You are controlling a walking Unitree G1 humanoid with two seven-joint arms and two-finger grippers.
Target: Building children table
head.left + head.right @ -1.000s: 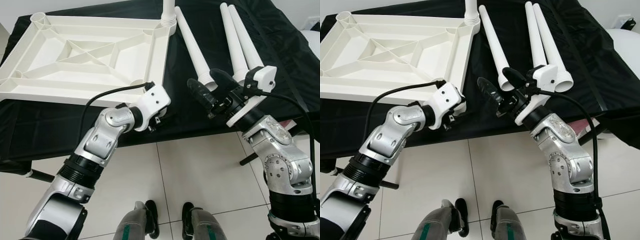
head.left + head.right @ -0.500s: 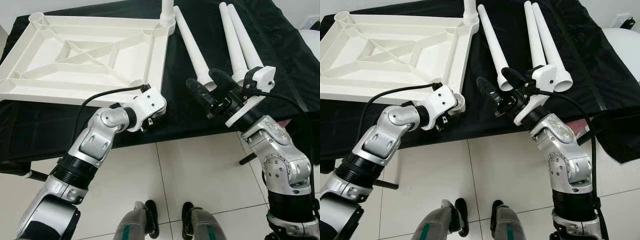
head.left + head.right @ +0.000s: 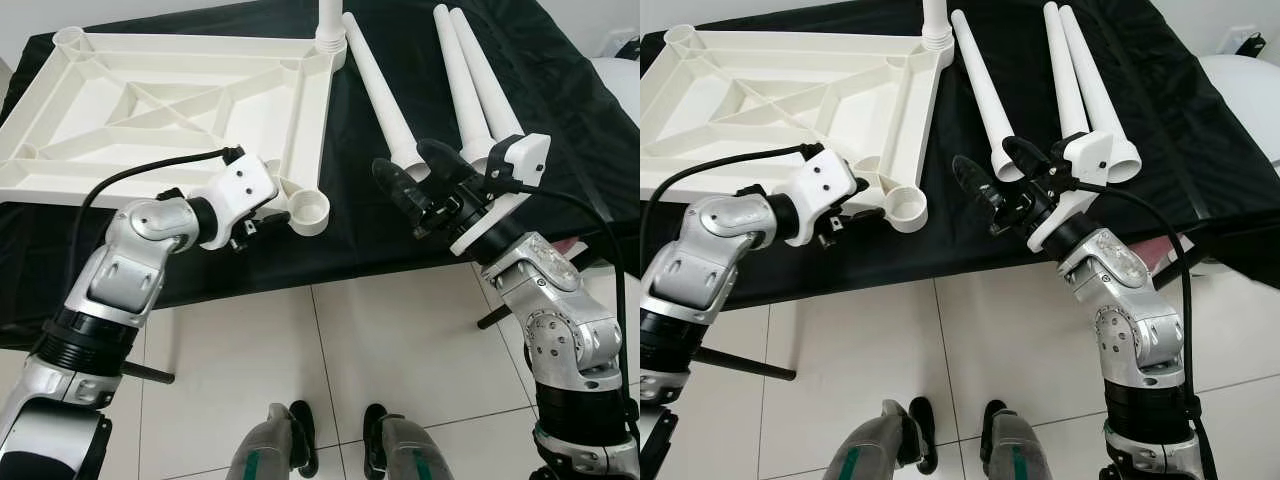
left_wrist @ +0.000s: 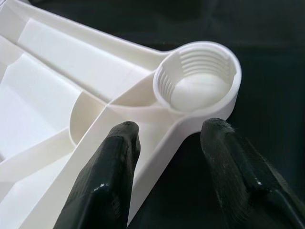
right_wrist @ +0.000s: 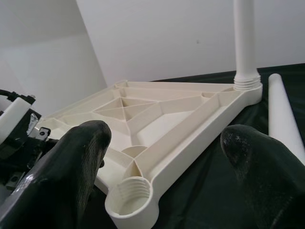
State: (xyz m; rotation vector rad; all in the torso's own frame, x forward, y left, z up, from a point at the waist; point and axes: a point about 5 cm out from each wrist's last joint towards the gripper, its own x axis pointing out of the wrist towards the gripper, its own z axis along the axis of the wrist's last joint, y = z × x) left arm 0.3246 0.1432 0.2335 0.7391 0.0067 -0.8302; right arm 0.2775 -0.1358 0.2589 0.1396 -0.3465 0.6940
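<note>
The white tabletop (image 3: pixel 170 110) lies upside down on the black cloth, ribs facing up. One white leg (image 3: pixel 331 20) stands screwed into its far right corner. The threaded socket (image 3: pixel 308 210) at the near right corner holds nothing. Three loose legs (image 3: pixel 382 95) (image 3: pixel 455 75) (image 3: pixel 490 85) lie on the cloth to the right. My left gripper (image 4: pixel 167 143) is open, its fingers straddling the tabletop's rim just beside that socket (image 4: pixel 198 78). My right gripper (image 3: pixel 410 165) is open and holds nothing, hovering at the thick end of the nearest loose leg, facing the tabletop (image 5: pixel 162 109).
The black cloth (image 3: pixel 570 110) hangs over the table's front edge. Below it is tiled floor (image 3: pixel 400 330) with my feet (image 3: pixel 330 440). A white rounded object (image 3: pixel 622 75) sits at the far right. A black bar (image 3: pixel 150 375) sticks out under the table.
My left arm has swung to the left along the tabletop's near edge, uncovering the near right socket. The right gripper and the loose legs have stayed put.
</note>
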